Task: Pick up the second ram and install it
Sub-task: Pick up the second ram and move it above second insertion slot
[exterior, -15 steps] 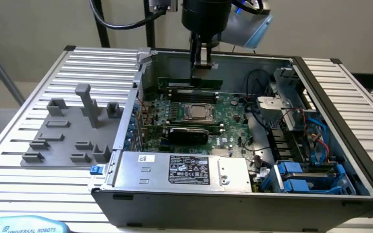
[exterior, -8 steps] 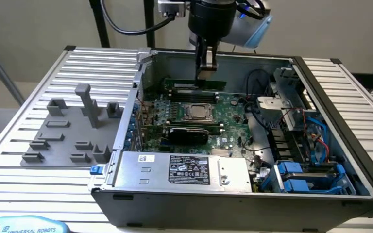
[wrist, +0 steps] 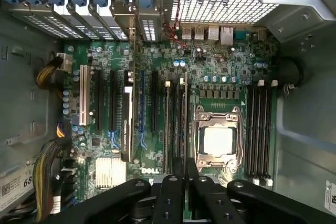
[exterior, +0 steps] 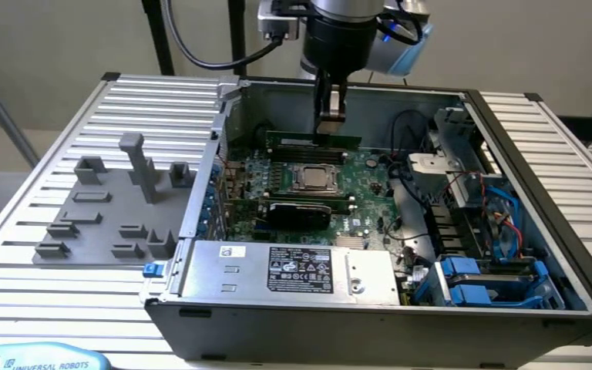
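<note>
The gripper (exterior: 329, 117) hung straight down inside the open computer case (exterior: 378, 327), which lay on its side on the slatted metal table (exterior: 152, 100). Its jaws were nearly closed, with only a thin gap between them. In that gap they appeared to pinch the top edge of the second ram (exterior: 296, 141), though the contact itself was hard to make out in the exterior view.

The green strip was held upright in the air above the motherboard (exterior: 363, 196). It was over the slots just beside the processor socket (exterior: 317, 179).

In the wrist view the gripper (wrist: 185, 163) pointed down at the board. The second ram (wrist: 185, 114) showed edge-on as a narrow line running away from the fingertips. It was above the slots between the long expansion slots (wrist: 113, 108) and the processor socket (wrist: 218, 140). It was not yet seated in its slot. A bank of bare memory slots (wrist: 260, 129) lay on the socket's other side, well apart from the strip.

Grey fixture blocks (exterior: 101, 208) stood on the table outside the case, toward the table's edge at the exterior view's left. Blue drive caddies (exterior: 481, 281) filled the case corner beside the power supply.
</note>
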Robot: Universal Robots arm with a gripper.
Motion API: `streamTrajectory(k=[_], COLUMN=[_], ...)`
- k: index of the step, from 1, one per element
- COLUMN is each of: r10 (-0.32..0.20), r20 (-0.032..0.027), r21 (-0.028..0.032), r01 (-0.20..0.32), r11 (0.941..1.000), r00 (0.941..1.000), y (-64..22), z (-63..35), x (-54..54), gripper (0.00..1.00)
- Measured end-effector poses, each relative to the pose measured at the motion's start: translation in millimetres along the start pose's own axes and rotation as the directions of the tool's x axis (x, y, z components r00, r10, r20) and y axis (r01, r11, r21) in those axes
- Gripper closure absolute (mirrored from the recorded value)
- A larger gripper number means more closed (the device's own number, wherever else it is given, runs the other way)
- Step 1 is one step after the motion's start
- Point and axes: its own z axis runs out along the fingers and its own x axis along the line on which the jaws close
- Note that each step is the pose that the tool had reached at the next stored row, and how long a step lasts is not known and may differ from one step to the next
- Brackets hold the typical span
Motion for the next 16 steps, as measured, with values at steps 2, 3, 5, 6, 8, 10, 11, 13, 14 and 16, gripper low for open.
streamTrajectory(k=[2, 3, 5, 6, 8, 10, 11, 13, 14, 16], r10=[0.015, 0.023, 0.03, 0.032, 0.033, 0.033, 0.033, 0.034, 0.033, 0.033], r20=[0.0006, 0.0008, 0.0007, 0.001, 0.0025, 0.0063, 0.0078, 0.0091, 0.0094, 0.0096], r21=[0.0005, 0.0007, 0.0006, 0.0008, 0.0008, 0.0007, 0.0007, 0.0006, 0.0007, 0.001], r01=[-0.015, -0.023, -0.03, -0.032, -0.033, -0.033, -0.033, -0.034, -0.033, -0.033], r11=[0.9999, 0.9997, 0.9995, 0.9995, 0.9995, 0.9994, 0.9994, 0.9994, 0.9994, 0.9994], r00=[0.9999, 0.9997, 0.9995, 0.9995, 0.9995, 0.9994, 0.9994, 0.9994, 0.9994, 0.9994], y=[-0.9, -1.2, -1.5, -1.7, -2.0, -3.1, -3.8, -5.1, -5.7, -6.1], z=[3.7, 5.5, 9.0, 11.1, 14.9, 18.4, 20.0, 23.1, 24.6, 26.2], x=[-0.1, -0.2, -1.4, -2.7, -5.2, -6.8, -7.7, -9.7, -10.4, -11.0], gripper=[0.87, 0.87, 0.87, 0.87, 0.87, 0.87, 0.87, 0.87, 0.87, 0.87])
